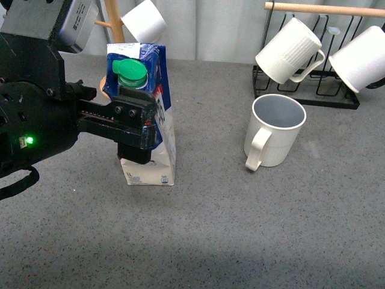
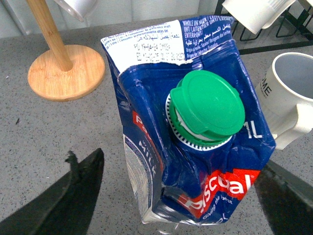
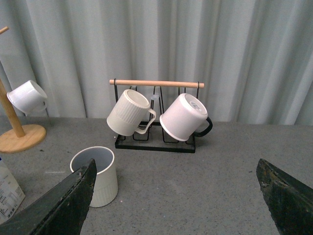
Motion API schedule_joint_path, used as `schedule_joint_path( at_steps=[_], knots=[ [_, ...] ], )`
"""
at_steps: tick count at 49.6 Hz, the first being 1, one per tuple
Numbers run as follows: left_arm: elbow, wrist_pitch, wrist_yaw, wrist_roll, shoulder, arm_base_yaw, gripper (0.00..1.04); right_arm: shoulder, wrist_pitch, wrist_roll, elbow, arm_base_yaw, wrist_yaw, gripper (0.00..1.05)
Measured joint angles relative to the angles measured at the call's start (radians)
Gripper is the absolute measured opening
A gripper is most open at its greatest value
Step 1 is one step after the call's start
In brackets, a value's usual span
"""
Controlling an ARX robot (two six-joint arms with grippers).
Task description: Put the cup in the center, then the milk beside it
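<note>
Left gripper (image 1: pixel 142 130) around milk (image 1: pixel 161 72) (grip perhaps loose)

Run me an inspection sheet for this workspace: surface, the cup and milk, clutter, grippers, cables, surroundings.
Surface: grey speckled table, no spills seen.
Cup: cup upright on the table, looks empty, handle toward the robot.
Milk: milk upright, green cap on, left of the cup and apart from it.
Clutter: wire rack holding a ribbed mug and a smooth mug; wooden mug tree with a small white cup.
Grippers: left gripper open, fingers either side of the milk; right gripper open, holding nothing.
Cables: black loop under the left arm, likely a cable.
Surroundings: pale curtain behind the table.
</note>
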Motion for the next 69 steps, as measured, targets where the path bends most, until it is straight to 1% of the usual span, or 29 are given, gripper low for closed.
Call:
schedule_joint_path(
  at_steps=[10,17,20,23,26,49,69],
  knots=[
    [0.000,0.000,0.002,-0.002,0.000,0.000,0.59,0.000,0.000,0.000,0.000,0.000,0.000,0.96],
    [0.000,-0.012,0.008,-0.013,-0.021,-0.011,0.30,0.000,0.000,0.000,0.000,0.000,0.000,0.96],
    [0.000,-0.015,0.008,-0.015,-0.036,-0.018,0.22,0.000,0.000,0.000,0.000,0.000,0.000,0.96],
    [0.002,-0.021,0.007,-0.021,-0.054,-0.031,0.11,0.000,0.000,0.000,0.000,0.000,0.000,0.96],
    [0.011,-0.022,0.004,-0.023,-0.055,-0.042,0.06,0.000,0.000,0.000,0.000,0.000,0.000,0.96],
    [0.186,-0.002,-0.054,-0.027,0.105,-0.121,0.06,0.000,0.000,0.000,0.000,0.000,0.000,0.96],
    [0.304,-0.014,-0.069,-0.038,0.188,-0.194,0.06,0.000,0.000,0.000,0.000,0.000,0.000,0.96]
  ],
)
